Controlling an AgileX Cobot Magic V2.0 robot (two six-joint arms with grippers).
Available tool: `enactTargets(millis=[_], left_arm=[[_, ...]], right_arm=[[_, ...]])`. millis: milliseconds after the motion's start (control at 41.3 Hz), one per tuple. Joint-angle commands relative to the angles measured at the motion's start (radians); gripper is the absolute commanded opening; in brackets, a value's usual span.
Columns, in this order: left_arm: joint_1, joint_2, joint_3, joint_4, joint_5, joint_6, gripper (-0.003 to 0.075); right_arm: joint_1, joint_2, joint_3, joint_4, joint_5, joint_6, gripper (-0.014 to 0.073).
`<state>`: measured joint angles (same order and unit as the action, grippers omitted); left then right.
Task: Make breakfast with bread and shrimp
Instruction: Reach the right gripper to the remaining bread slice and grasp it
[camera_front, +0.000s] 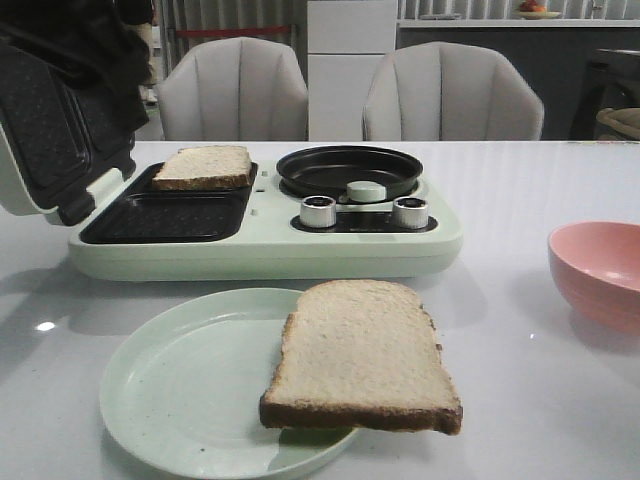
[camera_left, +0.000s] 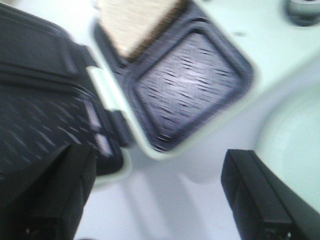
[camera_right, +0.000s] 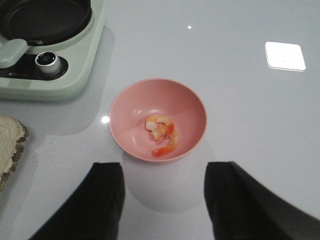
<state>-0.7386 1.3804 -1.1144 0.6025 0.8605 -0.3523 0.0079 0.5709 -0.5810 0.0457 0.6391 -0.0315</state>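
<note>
Pink bowl (camera_right: 158, 120) — two shrimp (camera_right: 161, 134); two bread slices (camera_front: 362, 355) (camera_front: 204, 166); left hand (camera_left: 160, 195), right hand (camera_right: 165, 200) — both spread, empty.

**Behind the table**

You look across a glossy white table (camera_front: 520, 180) at two pale grey padded chairs (camera_front: 235, 90), side by side. Between them stands a white cabinet (camera_front: 350, 60). Ceiling light glares on the tabletop.

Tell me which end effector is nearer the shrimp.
Right. The right end effector hovers open just short of the pink bowl holding the shrimp; the left end effector is over the sandwich maker's open lid.
</note>
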Motion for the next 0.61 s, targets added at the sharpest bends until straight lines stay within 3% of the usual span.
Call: enactTargets(millis=[0, 170, 387, 581], left_arm=[[-0.014, -0.142, 0.002, -0.216, -0.014, 0.123, 0.0570], [-0.014, -0.335, 0.100, -0.485, -0.045, 0.220, 0.0570], [-0.014, -0.561, 0.273, -0.571, -0.073, 0.220, 0.0570], [-0.014, -0.689, 0.372, -0.576, -0.126, 0.220, 0.0570]], right_arm=[[-0.007, 0.008, -0.027, -0.002, -0.068, -0.005, 0.0477], [-0.007, 0.008, -0.027, 0.001, -0.081, -0.005, 0.0477], [-0.007, 0.008, -0.027, 0.022, -0.088, -0.005, 0.0477], [0.000, 0.059, -0.027, 0.290, -0.015, -0.015, 0.0477]])
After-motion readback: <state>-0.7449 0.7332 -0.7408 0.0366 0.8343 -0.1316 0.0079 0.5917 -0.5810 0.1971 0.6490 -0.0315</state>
